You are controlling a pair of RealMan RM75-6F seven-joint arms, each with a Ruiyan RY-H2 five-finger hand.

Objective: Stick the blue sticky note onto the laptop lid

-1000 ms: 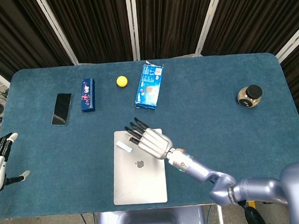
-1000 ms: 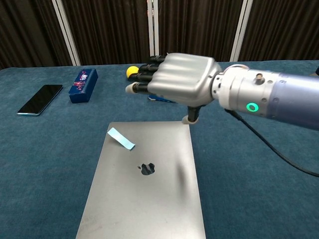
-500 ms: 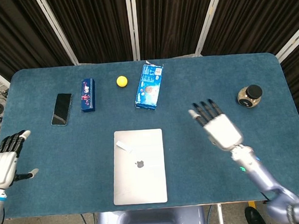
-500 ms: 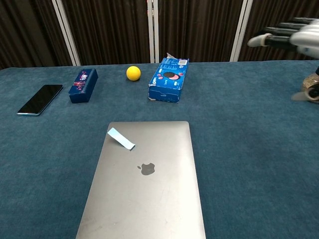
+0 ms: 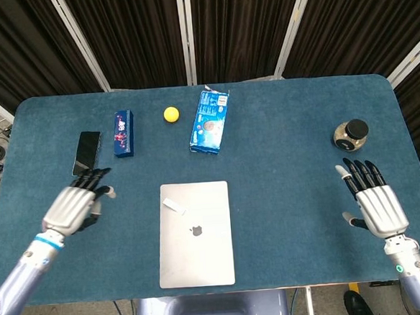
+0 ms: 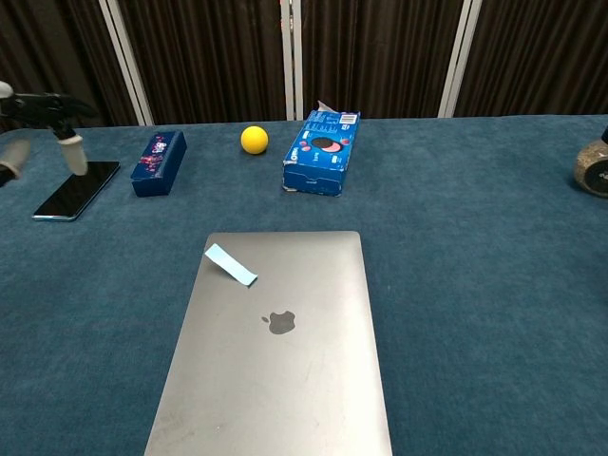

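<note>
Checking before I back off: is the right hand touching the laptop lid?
No. In the head view the right hand hovers open near the table's right edge, far from the laptop.

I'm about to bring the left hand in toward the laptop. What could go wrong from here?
The blue sticky note lies near the laptop lid upper left corner; one end looks lifted, so a brush from the left hand might peel it. The phone and dark blue box sit close to that hand and could get knocked.
</note>
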